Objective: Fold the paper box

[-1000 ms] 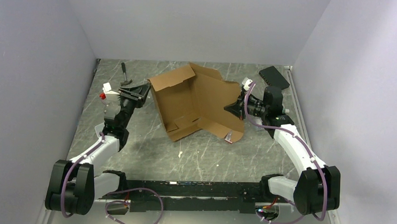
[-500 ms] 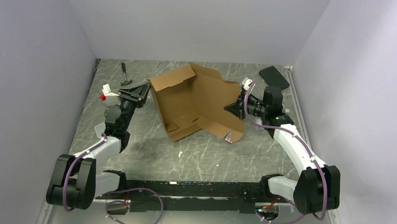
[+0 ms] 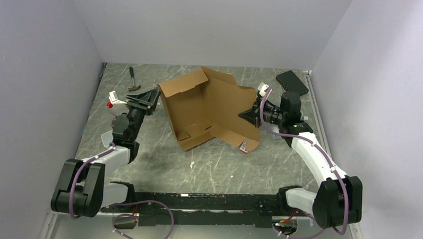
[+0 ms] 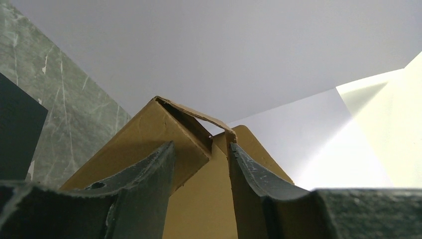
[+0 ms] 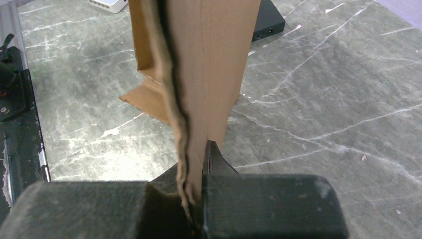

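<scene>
The brown cardboard paper box (image 3: 210, 109) stands half open at mid table, its walls raised and a flap lying toward the front. My left gripper (image 3: 149, 98) is open at the box's left top corner. In the left wrist view the gripper (image 4: 199, 149) has that corner (image 4: 189, 124) between its spread fingers (image 4: 144, 184), and the right finger touches a tab edge. My right gripper (image 3: 250, 114) is shut on the box's right panel. In the right wrist view the gripper (image 5: 196, 154) pinches the panel's edge (image 5: 219, 59).
A flat black box (image 3: 292, 82) lies at the back right; another shows in the right wrist view (image 5: 268, 20). A small dark tool (image 3: 133, 80) lies at the back left. A white and red object (image 3: 113, 97) sits by the left arm. Walls enclose three sides.
My left arm has turned its wrist and edged the gripper up to the box's left corner. The box and my right arm have not moved.
</scene>
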{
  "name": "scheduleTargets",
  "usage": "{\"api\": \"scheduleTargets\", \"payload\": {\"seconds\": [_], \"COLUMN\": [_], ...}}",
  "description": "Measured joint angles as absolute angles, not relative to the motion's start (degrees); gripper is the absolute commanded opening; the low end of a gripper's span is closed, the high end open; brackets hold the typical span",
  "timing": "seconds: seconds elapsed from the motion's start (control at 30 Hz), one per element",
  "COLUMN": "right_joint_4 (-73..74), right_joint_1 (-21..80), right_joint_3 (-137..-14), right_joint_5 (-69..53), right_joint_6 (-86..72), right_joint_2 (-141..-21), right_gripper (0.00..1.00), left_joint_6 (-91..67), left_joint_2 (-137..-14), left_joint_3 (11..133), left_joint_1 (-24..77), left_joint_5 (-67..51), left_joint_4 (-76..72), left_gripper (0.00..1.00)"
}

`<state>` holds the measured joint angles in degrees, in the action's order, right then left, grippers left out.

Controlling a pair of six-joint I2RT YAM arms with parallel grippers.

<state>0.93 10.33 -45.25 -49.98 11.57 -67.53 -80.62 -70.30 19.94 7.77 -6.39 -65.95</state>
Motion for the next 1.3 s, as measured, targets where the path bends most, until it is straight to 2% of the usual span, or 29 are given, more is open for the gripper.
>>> {"api": "scheduleTargets", "payload": {"seconds": [0.43,0.67,0.9,1.3], "right_joint_4": [0.9,0.9,0.8,0.8], "right_joint_1": [10.3,10.3,10.3,10.3], "right_joint_3": [-45.3,-45.3,-45.3,-45.3], "right_joint_5": [-50.0,-50.0,-50.0,-50.0], "right_joint_6": [11.6,11.6,11.6,11.6], "right_joint_2": [-67.6,-67.6,-67.8,-67.8], "right_gripper": [0.00,0.00,0.00,0.00], "left_joint_6": [-80.1,-78.5,-77.6,-76.9], "left_joint_2": [-74.9,-75.2,-74.5,-75.4], "left_joint_3": [19.9,19.9,19.9,19.9], "left_joint_1": [7.8,7.8,7.8,7.8], "left_joint_5": [-8.4,-9.7,-10.4,-11.9], "left_joint_4": [-73.4,-73.1,-72.9,-75.0], "left_gripper": [0.53,0.58,0.59,0.70]}}
